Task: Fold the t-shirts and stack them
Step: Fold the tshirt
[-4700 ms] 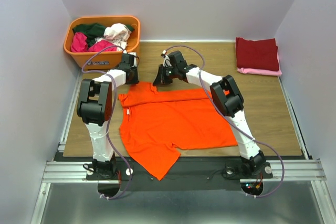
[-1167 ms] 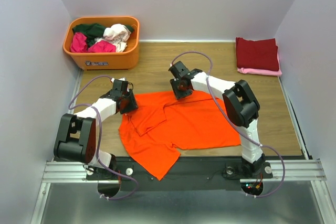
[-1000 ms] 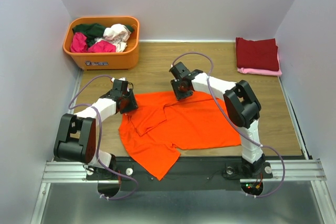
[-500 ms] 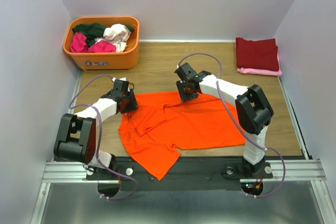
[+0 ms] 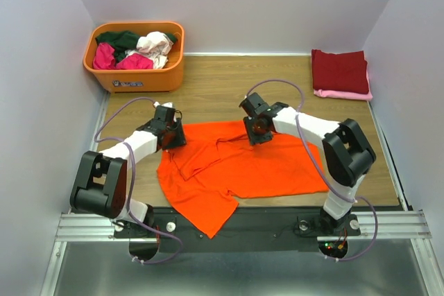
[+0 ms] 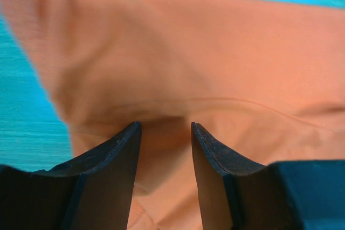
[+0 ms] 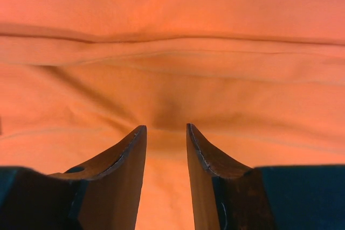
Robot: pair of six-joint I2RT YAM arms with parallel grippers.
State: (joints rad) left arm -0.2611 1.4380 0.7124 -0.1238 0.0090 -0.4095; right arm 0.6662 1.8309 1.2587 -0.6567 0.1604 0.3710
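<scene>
A bright orange t-shirt (image 5: 236, 164) lies spread on the wooden table, its far edge folded toward me and a sleeve hanging over the near edge. My left gripper (image 5: 175, 136) sits low at the shirt's far left corner. In the left wrist view its jaws (image 6: 164, 127) stand open over orange cloth (image 6: 188, 52), with nothing pinched between them. My right gripper (image 5: 258, 132) rests at the middle of the folded far edge. Its jaws (image 7: 166, 127) are also open, above a crease in the cloth (image 7: 172, 14).
An orange plastic tub (image 5: 111, 74) at the back left holds crumpled green, magenta and whitish-pink shirts (image 5: 135, 48). A folded dark red shirt (image 5: 340, 71) lies on a pink one (image 5: 343, 93) at the back right. Walls close in on both sides.
My right gripper has slid to the right along the shirt's far edge, and the left one has shifted toward me. Before that, the shirt's far edge was folded toward me.
</scene>
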